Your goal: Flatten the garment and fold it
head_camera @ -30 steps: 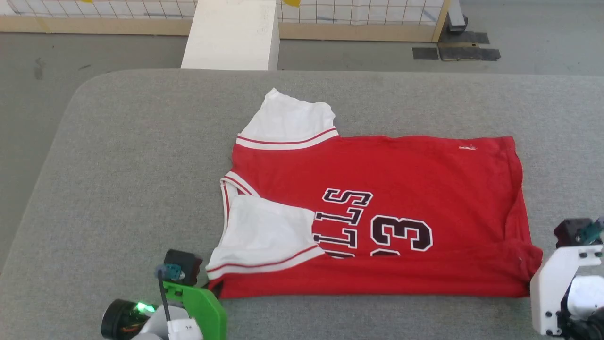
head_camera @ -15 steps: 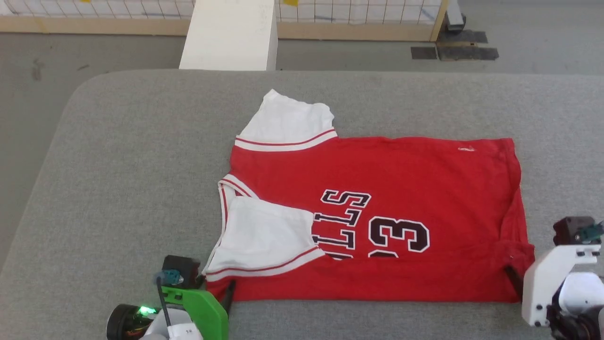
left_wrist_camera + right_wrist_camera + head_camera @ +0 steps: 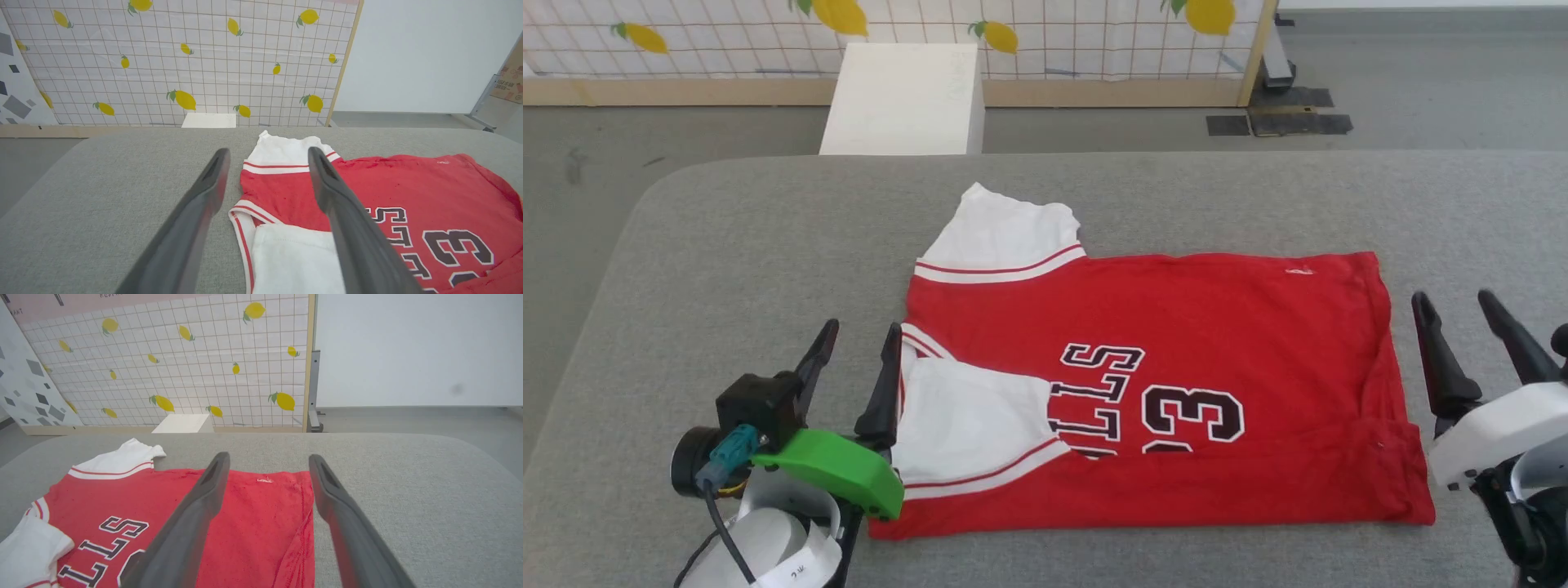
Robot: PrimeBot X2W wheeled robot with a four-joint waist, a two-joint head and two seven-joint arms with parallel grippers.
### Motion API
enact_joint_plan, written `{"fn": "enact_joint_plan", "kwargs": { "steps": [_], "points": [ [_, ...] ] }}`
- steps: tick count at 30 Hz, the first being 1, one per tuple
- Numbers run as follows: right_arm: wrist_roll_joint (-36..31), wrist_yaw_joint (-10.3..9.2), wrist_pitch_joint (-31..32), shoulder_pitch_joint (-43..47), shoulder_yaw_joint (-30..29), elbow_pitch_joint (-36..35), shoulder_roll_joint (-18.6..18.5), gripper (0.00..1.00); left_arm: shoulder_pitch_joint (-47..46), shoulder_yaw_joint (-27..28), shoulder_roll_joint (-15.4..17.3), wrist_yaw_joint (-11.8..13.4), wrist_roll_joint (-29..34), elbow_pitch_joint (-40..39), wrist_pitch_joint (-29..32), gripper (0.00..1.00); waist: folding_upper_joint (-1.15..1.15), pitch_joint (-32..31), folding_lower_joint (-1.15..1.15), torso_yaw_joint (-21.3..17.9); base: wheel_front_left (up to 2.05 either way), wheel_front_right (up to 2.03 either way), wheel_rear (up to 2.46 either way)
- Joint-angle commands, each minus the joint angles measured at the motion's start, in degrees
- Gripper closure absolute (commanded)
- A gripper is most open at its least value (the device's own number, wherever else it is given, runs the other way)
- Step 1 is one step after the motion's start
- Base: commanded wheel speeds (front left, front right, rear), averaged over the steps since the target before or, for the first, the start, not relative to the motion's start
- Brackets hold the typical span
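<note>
The garment (image 3: 1176, 327), a red jersey with white sleeves and the number 23, lies on the grey table (image 3: 727, 245) with its neck to the left. Its near sleeve (image 3: 964, 425) is folded onto the chest, and its far sleeve (image 3: 1005, 237) lies spread out. My left gripper (image 3: 863, 327) stands open beside the collar, with one finger over the garment's left edge and nothing held. In the left wrist view the left gripper (image 3: 267, 152) hangs open above the garment (image 3: 388, 183). My right gripper (image 3: 1454, 297) is open just right of the hem. The right wrist view has the right gripper (image 3: 268, 456) open over the garment (image 3: 122, 498).
A white box (image 3: 898, 98) stands on the floor beyond the table's far edge. Behind it runs a grid panel with lemons (image 3: 1054, 33). Bare grey tabletop lies left of the garment and along the far side.
Both grippers were shut at the garment's near corners; they have opened, let go and risen with fingers pointing away. The head camera has tilted up, shifting the whole picture.
</note>
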Motion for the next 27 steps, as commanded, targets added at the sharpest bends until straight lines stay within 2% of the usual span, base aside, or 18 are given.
{"fn": "enact_joint_plan", "kwargs": {
  "steps": [1, 7, 13, 21, 25, 27],
  "points": [
    [-0.6, -0.09, -3.7, -0.5, 0.4, -0.4, 0.7, 0.00, -0.7, 0.5, -0.4, -0.5, 1.2, 0.3, -1.1, 0.00, 0.00, 0.2, 0.00, -0.7, 0.00, 0.00, 0.00],
    [-2.1, -0.09, -14.6, 0.5, 2.3, 0.0, 3.2, 0.00, -1.7, 1.7, -0.9, -2.2, 2.3, 1.8, -2.7, 0.00, 0.00, 1.5, 0.00, -2.9, 0.00, 0.00, 0.00],
    [-2.7, -0.09, -17.0, 0.3, 2.5, 0.8, 5.6, 0.00, -7.4, 0.7, 1.4, -4.8, 4.2, 3.0, -0.2, 0.00, 0.00, 4.4, 0.00, -5.6, 0.00, 0.00, 0.00],
    [-2.6, -0.09, -16.9, -2.0, 4.9, 0.3, 7.2, 0.00, -24.0, -1.5, 8.2, -11.5, 6.6, 6.9, 15.5, 0.00, 0.00, 12.2, 0.00, -11.4, 0.00, 0.00, 0.00],
    [-2.4, -0.09, -17.8, -3.6, 6.2, 1.0, 7.7, 0.00, -32.9, -1.6, 11.0, -15.8, 5.5, 11.5, 24.0, 0.00, 0.00, 16.1, 0.00, -14.7, 0.00, 0.00, 0.00],
    [-2.0, -0.09, -18.4, -4.4, 7.0, 1.6, 7.9, 0.00, -37.0, -1.5, 11.9, -17.2, 4.6, 14.0, 27.6, 0.00, 0.00, 17.7, 0.00, -16.2, 0.00, 0.00, 0.00]
  ]
}}
